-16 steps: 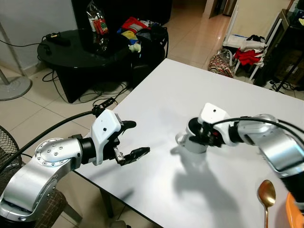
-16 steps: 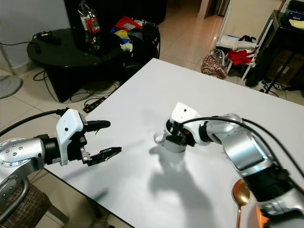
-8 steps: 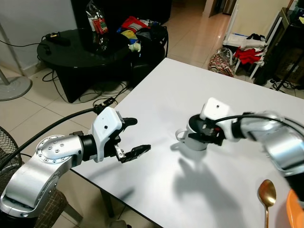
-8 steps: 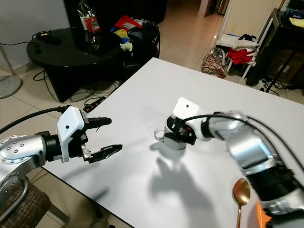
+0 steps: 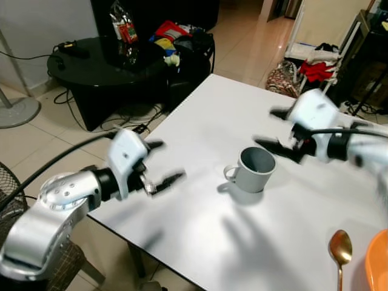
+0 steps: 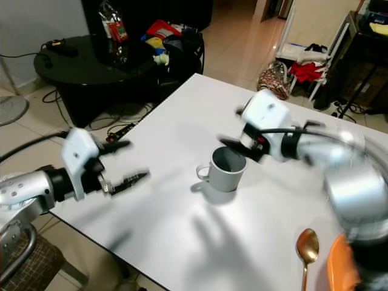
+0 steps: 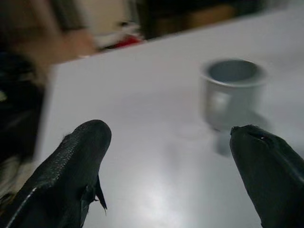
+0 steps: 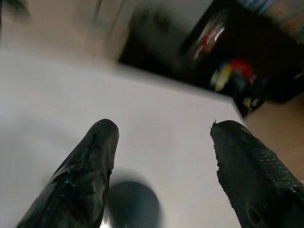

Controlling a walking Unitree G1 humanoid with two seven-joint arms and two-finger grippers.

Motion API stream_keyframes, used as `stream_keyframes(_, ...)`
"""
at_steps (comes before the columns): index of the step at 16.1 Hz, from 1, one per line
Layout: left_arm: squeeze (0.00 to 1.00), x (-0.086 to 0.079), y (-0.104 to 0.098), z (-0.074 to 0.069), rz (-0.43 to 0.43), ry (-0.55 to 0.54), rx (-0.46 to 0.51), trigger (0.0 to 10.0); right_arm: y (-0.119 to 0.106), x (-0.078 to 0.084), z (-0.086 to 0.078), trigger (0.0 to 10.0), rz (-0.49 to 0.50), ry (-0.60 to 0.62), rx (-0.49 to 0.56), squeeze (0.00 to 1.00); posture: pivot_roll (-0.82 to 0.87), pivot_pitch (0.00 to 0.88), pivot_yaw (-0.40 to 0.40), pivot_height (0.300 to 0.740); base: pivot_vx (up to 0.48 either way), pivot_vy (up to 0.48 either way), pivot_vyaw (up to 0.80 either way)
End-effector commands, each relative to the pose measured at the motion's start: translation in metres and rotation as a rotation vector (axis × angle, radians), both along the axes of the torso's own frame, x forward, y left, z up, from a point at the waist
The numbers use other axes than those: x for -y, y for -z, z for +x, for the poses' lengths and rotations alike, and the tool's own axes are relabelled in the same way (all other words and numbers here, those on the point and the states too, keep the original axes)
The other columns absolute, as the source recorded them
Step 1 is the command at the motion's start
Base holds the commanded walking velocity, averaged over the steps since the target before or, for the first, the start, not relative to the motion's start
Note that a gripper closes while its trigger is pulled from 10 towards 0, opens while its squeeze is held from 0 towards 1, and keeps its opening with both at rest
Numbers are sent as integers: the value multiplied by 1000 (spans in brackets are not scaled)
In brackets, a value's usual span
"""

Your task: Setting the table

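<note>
An empty mug stood upright on the desk, both tools spread wide: right tool just beyond it, left tool well apart.

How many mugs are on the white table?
1. The grey mug stands upright near the middle of the table, between the two grippers, touched by neither. None seems hidden.

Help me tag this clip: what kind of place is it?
Probably a lived-in home's dining area: a white table with a mug, spoon and orange dish, a cluttered black side table, and clothes on a rack behind.
</note>
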State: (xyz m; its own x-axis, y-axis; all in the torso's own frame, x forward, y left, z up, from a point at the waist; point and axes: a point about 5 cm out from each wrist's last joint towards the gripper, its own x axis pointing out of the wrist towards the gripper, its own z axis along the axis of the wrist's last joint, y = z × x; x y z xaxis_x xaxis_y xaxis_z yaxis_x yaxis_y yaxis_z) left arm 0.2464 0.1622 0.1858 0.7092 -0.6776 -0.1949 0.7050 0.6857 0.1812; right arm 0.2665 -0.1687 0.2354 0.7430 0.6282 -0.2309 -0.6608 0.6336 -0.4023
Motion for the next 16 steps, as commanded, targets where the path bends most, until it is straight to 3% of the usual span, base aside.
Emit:
stream_keyframes(1, 0, -7, -5, 1, -10, -126, 49, 10000, 0, -7, -12, 10000, 124, 63, 55, 0, 97, 0, -16, 740, 0, 0, 0)
stream_keyframes(2, 0, -10, -3, 1, -23, -231, 80, 10000, 16, -19, -22, 10000, 225, 178, 80, 0, 91, 0, 0, 740, 0, 0, 0)
stream_keyframes(4, 0, -11, 0, -2, -36, -332, 96, 10000, 30, -38, -36, 10000, 358, 246, 54, 0, 92, 0, 18, 740, 0, 0, 0)
stream_keyframes(6, 0, -3, 2, -6, -19, -330, 99, 10000, 30, -51, -42, 10000, 449, 248, 53, 290, 94, 0, 28, 740, 0, 0, 800)
stream_keyframes(7, 0, 0, 1, -6, -6, -316, 110, 10000, 31, -54, -45, 10000, 489, 253, 45, 298, 94, 0, 28, 740, 0, 0, 800)
stream_keyframes(11, 0, -6, -2, -2, 21, -362, 132, 10000, 43, -64, -50, 10000, 515, 304, -18, 282, 102, 0, 38, 740, 0, 0, 800)
stream_keyframes(16, 0, 0, 3, -1, 0, -381, 110, 10000, 49, -63, -52, 10000, 507, 325, -36, 259, 95, 0, 47, 740, 0, 0, 800)
